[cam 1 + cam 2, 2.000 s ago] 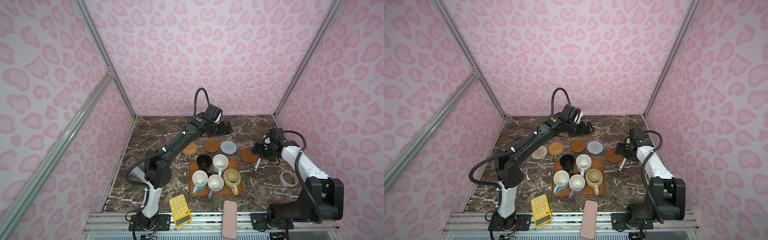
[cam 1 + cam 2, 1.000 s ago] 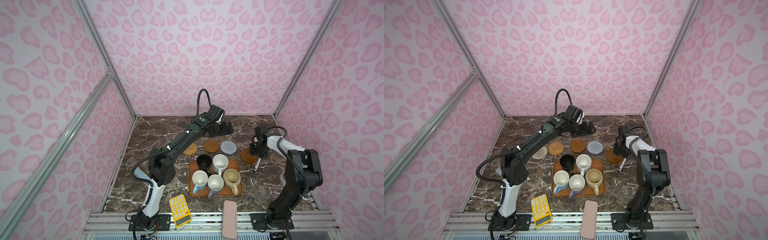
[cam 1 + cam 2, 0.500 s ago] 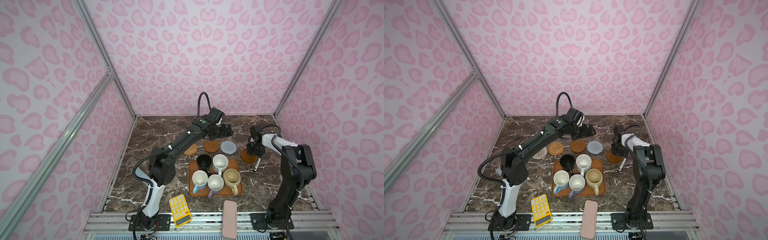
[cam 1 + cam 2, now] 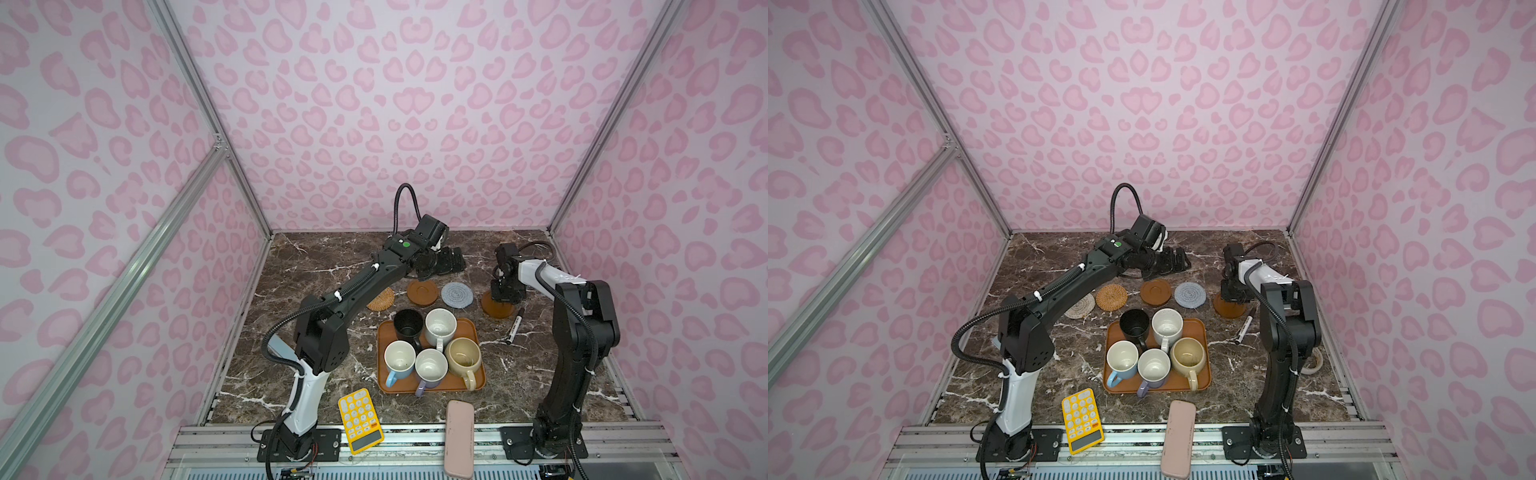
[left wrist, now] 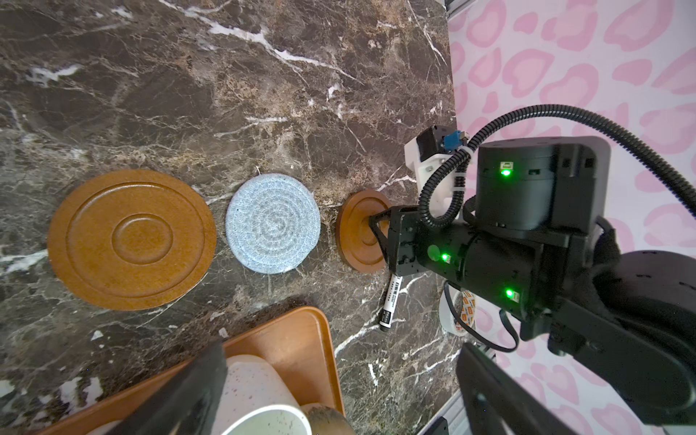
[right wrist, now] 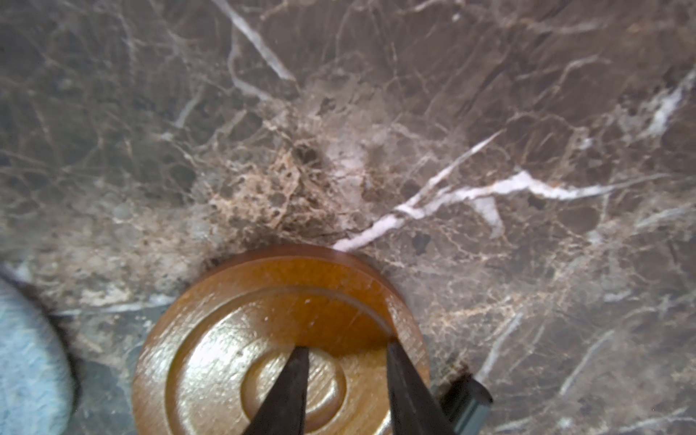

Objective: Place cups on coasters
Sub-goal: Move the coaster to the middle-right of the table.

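Note:
Five cups stand on the orange-brown tray (image 4: 478,384): black (image 4: 408,325), speckled white (image 4: 440,326), light-blue (image 4: 400,360), lavender (image 4: 431,368) and beige (image 4: 463,356). Behind the tray the coasters lie in a row: cream woven (image 4: 1080,306), rattan (image 4: 382,298), brown wooden (image 4: 422,292), grey-blue (image 4: 457,294) and a second brown wooden one (image 4: 496,311). My right gripper (image 6: 346,348) points down onto that last coaster, its jaws a little apart and empty, fingertips (image 6: 301,354) at its surface. My left gripper (image 4: 451,262) hovers wide open behind the row, holding nothing.
A marker pen (image 4: 514,326) lies just right of the right-hand coaster. A tape roll (image 4: 1314,363) sits behind the right arm's base. A yellow calculator (image 4: 360,419) and a pink case (image 4: 459,438) rest at the front edge. Pink walls enclose three sides.
My right arm has swung in from the right side and turned its gripper down onto the right-hand brown coaster. The left arm has barely shifted. Cups and the other coasters have stayed put, but that coaster has slid a little towards the back.

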Action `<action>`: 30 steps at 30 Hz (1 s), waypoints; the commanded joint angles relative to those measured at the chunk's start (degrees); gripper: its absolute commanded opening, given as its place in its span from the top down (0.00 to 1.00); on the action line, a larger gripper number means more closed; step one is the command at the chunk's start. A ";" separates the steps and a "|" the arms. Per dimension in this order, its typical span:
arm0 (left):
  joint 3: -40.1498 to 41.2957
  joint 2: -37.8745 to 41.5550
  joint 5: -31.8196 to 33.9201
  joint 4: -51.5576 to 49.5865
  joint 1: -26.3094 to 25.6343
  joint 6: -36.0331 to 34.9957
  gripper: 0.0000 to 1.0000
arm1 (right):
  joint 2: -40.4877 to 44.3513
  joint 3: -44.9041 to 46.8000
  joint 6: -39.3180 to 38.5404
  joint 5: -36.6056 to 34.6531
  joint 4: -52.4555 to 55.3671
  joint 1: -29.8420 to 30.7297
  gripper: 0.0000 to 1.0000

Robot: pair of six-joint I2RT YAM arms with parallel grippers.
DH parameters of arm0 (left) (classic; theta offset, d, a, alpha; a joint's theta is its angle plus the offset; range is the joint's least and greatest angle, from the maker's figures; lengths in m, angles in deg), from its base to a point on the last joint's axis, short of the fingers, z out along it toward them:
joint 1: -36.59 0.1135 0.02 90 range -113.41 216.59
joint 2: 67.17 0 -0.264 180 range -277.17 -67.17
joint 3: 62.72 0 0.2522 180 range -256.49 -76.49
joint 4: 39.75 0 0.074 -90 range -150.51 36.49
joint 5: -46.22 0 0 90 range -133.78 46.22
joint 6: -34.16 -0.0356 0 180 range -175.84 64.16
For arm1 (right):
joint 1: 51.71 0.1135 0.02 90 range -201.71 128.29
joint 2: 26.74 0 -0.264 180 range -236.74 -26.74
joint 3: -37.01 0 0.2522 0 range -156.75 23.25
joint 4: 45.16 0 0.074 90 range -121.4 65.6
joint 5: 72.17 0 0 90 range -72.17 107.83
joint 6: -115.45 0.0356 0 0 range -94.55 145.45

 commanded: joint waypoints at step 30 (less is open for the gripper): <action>4.53 11.69 5.79 -0.64 1.12 0.21 0.03 | 9.94 -10.52 2.49 5.27 7.68 2.21 0.39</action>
